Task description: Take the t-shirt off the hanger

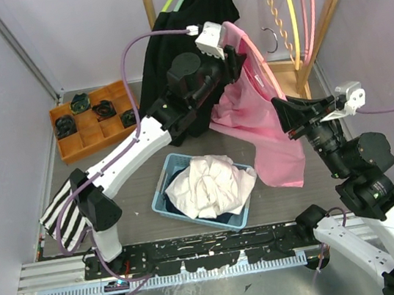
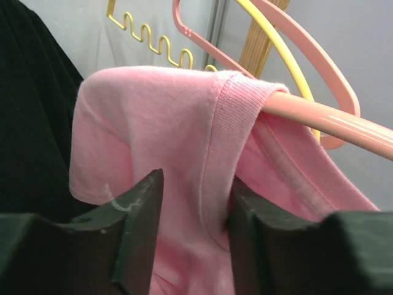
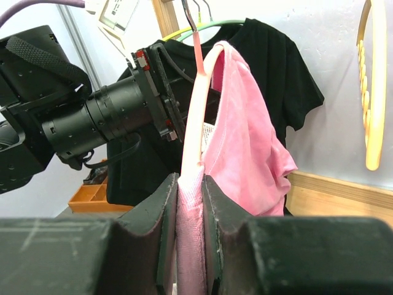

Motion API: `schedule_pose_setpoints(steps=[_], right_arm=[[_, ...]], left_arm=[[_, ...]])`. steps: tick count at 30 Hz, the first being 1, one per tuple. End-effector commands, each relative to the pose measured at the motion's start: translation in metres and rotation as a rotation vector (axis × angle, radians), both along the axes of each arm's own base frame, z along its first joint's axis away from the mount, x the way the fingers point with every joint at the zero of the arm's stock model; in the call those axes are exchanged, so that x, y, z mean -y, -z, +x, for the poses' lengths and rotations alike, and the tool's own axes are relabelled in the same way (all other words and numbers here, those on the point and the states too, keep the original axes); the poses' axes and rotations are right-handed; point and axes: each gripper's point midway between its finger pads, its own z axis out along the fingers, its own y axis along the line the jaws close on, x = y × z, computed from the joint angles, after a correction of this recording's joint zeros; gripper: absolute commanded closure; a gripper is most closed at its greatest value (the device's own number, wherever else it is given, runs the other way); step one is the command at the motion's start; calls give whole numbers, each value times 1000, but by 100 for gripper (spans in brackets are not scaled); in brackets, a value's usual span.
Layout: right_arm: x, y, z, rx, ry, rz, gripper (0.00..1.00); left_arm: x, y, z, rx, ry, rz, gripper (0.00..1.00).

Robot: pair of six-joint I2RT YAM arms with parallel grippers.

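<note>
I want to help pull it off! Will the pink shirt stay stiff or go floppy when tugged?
Probably floppy: the pink t-shirt sags in loose folds below its pink hanger. Likely light, since that thin hanger holds it. It might snag where its collar wraps the hanger.

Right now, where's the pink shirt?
In the top view, the pink shirt hangs centre-right, just right of the black shirt and beyond the blue bin; the right end effector is clamped on it.

Table (image 1: pixel 284 207): bin (image 1: pixel 162 199), tray (image 1: pixel 77 147), striped cloth (image 1: pixel 61 212)
</note>
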Motion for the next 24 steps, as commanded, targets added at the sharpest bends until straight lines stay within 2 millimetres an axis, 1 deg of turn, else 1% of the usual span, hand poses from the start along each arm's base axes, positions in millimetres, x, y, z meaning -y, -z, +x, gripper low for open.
schedule_pose_setpoints(steps=[1, 3, 4, 6, 8, 11, 13, 17, 19, 20, 21, 22, 23, 24], right_arm=[[7, -39, -16, 130, -8, 75, 99], [8, -37, -13, 121, 3, 74, 99], [9, -36, -12, 116, 9, 75, 99], [10, -34, -8, 106, 26, 77, 99], [11, -30, -2, 96, 42, 79, 99], [11, -25, 5, 85, 62, 89, 99], [12, -23, 10, 80, 75, 96, 99], [11, -19, 18, 70, 95, 95, 99], [10, -18, 20, 67, 95, 93, 99], [9, -18, 21, 66, 94, 92, 99], [9, -18, 21, 66, 93, 92, 99], [9, -18, 22, 65, 92, 91, 99], [8, -17, 22, 64, 90, 89, 99], [8, -18, 21, 64, 88, 88, 99]], left_arm=[[-7, -34, 1, 53, -12, -80, 68], [-4, -36, -5, 57, 23, -85, 92], [-3, -37, -9, 65, 47, -85, 99], [0, -43, -25, 86, 129, -81, 100], [6, -47, -46, 103, 237, -66, 100], [14, -46, -79, 95, 392, -41, 100], [17, -40, -100, 84, 471, -18, 100], [18, -28, -133, 67, 577, 19, 100], [17, -21, -142, 55, 599, 39, 100], [16, -17, -140, 44, 586, 47, 100], [14, -13, -137, 29, 560, 54, 94], [11, -9, -129, 11, 512, 63, 81], [7, -7, -121, 1, 458, 71, 63], [2, -6, -112, -4, 403, 75, 43]])
